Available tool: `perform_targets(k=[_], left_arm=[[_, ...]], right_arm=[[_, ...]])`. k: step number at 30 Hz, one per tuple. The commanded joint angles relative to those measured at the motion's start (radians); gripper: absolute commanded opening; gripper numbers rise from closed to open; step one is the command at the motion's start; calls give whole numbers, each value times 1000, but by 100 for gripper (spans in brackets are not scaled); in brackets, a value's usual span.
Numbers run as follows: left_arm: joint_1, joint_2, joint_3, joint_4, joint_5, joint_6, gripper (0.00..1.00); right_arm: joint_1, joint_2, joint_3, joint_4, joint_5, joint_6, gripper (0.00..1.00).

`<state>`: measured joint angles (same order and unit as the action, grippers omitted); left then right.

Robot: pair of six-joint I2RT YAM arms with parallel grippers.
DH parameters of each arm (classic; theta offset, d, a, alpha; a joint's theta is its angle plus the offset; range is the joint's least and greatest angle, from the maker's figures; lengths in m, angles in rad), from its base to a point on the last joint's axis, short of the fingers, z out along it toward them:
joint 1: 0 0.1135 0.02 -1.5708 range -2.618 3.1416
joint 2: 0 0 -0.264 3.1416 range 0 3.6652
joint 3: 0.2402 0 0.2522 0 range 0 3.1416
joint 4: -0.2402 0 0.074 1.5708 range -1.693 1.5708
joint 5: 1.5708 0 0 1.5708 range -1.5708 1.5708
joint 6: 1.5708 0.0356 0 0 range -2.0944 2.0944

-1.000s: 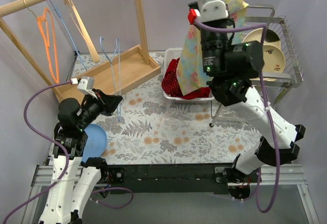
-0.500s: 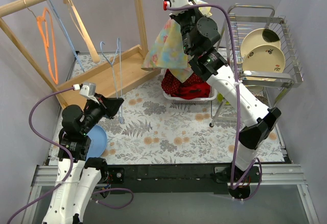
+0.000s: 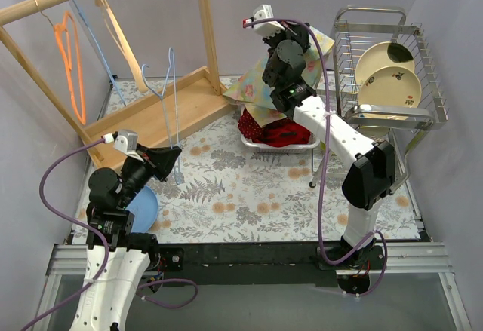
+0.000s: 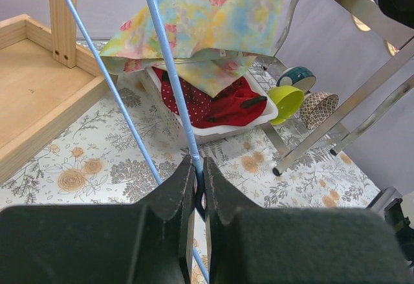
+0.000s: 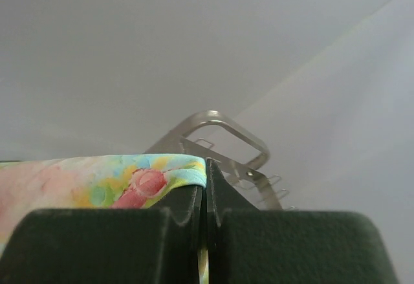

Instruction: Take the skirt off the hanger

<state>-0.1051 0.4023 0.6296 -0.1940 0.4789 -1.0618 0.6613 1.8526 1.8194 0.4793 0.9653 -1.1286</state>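
The floral skirt [image 3: 260,86] in yellow, blue and pink hangs from my right gripper [image 3: 302,38] above the white basket. The gripper is shut on the skirt's hem [image 5: 129,179], as the right wrist view shows with the gripper [image 5: 206,171]. The skirt is off the hanger. The thin blue hanger [image 3: 174,108] stands bare and upright left of the basket. My left gripper [image 3: 176,152] is shut on its lower bar. In the left wrist view the gripper [image 4: 198,167] clamps the blue wire [image 4: 165,51], with the skirt [image 4: 213,19] behind it.
A white basket [image 3: 306,147] of red clothes sits under the skirt. A wire dish rack [image 3: 423,52] with plates stands at the right, with cups [image 4: 286,99] below it. A wooden garment rack [image 3: 204,22] with an orange hanger [image 3: 72,59] stands at the left. A blue plate [image 3: 142,206] lies by the left arm.
My right arm has swung the skirt from high near the camera back and down over the basket. My left gripper with the bare hanger has shifted slightly.
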Motion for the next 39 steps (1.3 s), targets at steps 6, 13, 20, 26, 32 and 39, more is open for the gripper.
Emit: perform_targets(k=[6,13,20,26,32,39], left_arm=[[1,-22,-8,31,-8,17,0],[1,-25,-8,33,-6,13,0],[-1,-25,-7,36,-5,13,0],[-1,-28,-10,36,-3,14,0],[-1,-26,-8,36,-3,14,0],[-7,-29,-10,31,-5,20,0]], right_arm=[[1,-46,96,400,127,-342,1],[1,-81,63,447,84,-393,1],[31,-78,-77,319,-13,-144,1],[37,22,-42,-157,-102,257,1],[32,92,-43,-478,-261,659,1],[-72,114,-202,-668,-563,1064,1]])
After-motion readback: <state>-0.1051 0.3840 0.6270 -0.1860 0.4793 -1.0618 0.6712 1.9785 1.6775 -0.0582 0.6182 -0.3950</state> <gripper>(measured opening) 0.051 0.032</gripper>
